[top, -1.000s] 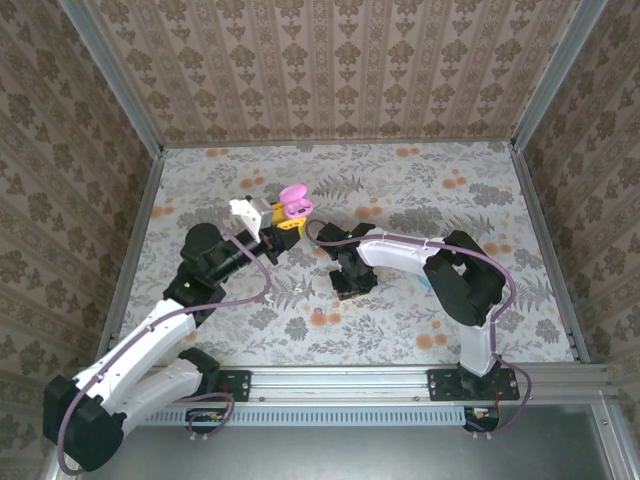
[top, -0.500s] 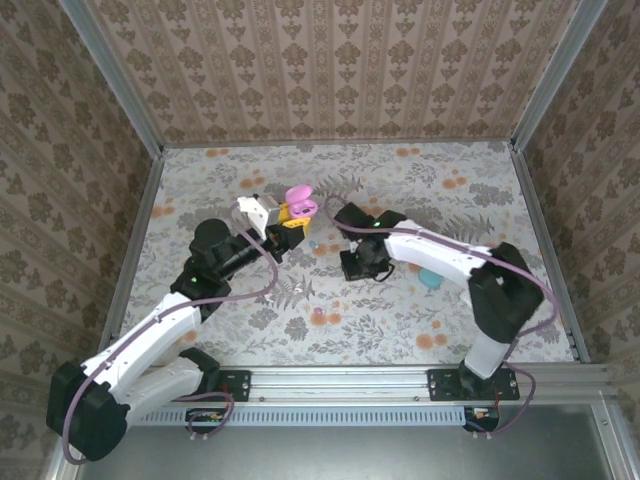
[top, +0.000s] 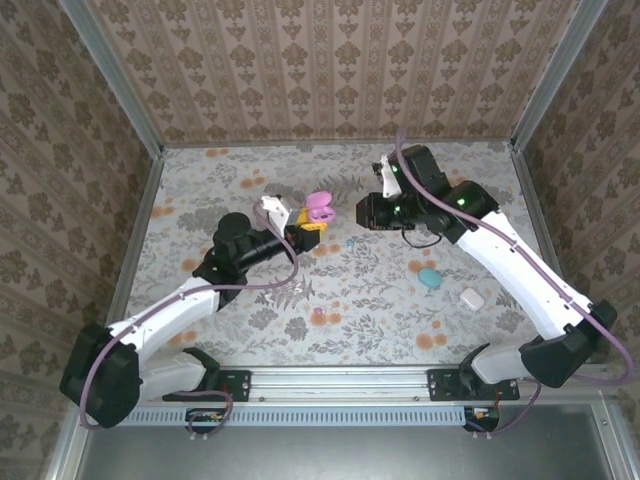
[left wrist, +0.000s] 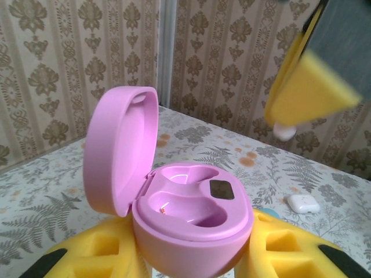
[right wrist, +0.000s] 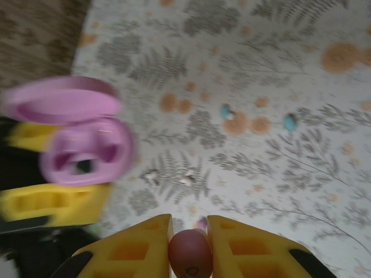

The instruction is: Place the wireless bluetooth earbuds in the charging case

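Currently we see the left hand (top: 306,224) closed on the pink charging case (top: 319,210), holding it off the worktop (top: 380,315) near the middle. In the left wrist view the case (left wrist: 191,214) sits pinched between the yellow fingers (left wrist: 110,258). Its lid is hinged up at the left and both inner wells look bare. The right hand (top: 368,211) hangs just to the right of the case, a small gap apart. In the right wrist view its fingers (right wrist: 145,243) are nearly closed around a pink earbud (right wrist: 190,258), with the blurred open case (right wrist: 87,147) off to the left. A light-blue earbud (right wrist: 227,111) and a second light-blue earbud (right wrist: 290,121) lie on the worktop, apart from each other. From above, one of these (top: 351,242) lies between and just below the two hands. A small pink piece (top: 318,316), probably another bud, lies nearer the front edge. The teal case (top: 429,277) and white case (top: 471,297) sit closed on the right side, near each other and well apart from both hands.
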Available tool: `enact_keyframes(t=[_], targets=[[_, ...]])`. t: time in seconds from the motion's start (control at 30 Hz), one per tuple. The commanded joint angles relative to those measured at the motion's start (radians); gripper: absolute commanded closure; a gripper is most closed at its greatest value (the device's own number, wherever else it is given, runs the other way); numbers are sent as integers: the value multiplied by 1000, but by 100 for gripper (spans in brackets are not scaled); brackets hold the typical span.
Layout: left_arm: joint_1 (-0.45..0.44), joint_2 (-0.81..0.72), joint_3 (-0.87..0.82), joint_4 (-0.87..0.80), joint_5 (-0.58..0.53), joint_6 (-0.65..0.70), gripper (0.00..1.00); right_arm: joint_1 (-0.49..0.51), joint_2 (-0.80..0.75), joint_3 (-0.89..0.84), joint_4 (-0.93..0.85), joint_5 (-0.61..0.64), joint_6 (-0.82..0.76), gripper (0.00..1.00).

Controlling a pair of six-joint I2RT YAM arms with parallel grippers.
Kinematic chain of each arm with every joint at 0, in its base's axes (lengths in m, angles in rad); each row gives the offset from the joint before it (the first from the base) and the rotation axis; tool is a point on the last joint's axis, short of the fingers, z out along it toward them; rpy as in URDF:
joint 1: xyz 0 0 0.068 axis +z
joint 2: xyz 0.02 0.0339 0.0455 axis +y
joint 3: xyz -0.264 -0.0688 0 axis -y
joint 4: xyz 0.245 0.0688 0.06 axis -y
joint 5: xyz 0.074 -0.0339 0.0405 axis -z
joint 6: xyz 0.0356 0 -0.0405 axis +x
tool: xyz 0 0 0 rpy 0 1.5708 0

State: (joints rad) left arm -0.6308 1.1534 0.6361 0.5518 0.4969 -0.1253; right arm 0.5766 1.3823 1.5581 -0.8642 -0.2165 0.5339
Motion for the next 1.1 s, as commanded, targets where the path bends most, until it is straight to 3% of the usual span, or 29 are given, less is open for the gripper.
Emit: enact_keyframes(t=[0.0,0.33,0.63,1.07], targets=[[-10,12,36,50,43,28,67,5,-7,56,3,-122,-1,78],[-22,10,55,62,110,63,66,26,96,159,-43,-205,-69,78],[-29,-5,75,39,134,80,66,36,146,234,-153,-167,-168,78],[-37,-7,97,19,178,78,66,36,163,252,-181,-102,-212,79]])
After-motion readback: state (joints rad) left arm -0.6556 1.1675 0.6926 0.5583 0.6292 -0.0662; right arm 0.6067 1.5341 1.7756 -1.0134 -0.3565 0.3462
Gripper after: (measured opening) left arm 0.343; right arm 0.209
